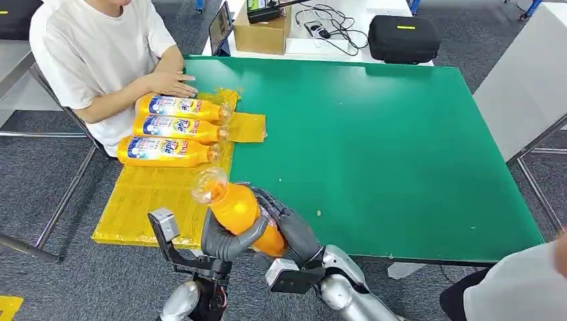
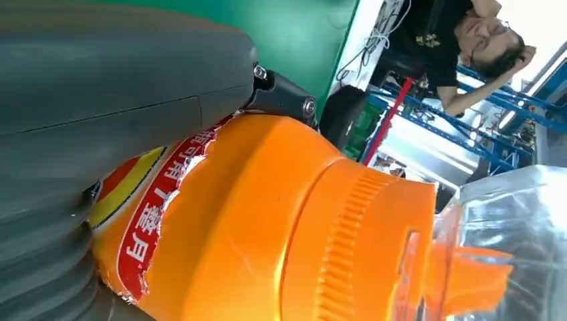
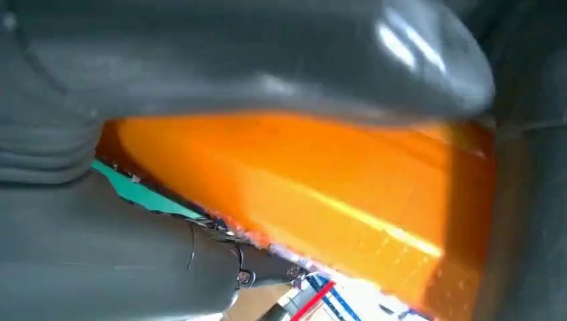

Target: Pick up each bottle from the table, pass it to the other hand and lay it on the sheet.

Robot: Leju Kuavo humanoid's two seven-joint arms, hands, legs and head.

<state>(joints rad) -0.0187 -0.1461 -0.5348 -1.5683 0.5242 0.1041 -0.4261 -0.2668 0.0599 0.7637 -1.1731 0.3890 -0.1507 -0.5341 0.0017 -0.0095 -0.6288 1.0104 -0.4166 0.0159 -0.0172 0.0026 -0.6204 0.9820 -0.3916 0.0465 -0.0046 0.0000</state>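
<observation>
The orange bottle is held above the near edge of the green counter, tilted with its clear cap pointing up and away from the robot, its torn red-and-yellow label partly covered by fingers. Both hands grip it: the left hand wraps its lower body from the left and the right hand clasps it from the right. In the left wrist view the ribbed orange neck and clear cap show close up; the label's writing is too cropped to read. Three more bottles lie side by side on the yellow sheet, their blue-and-white labels reading "Tide". A seated person's hand rests beside them.
</observation>
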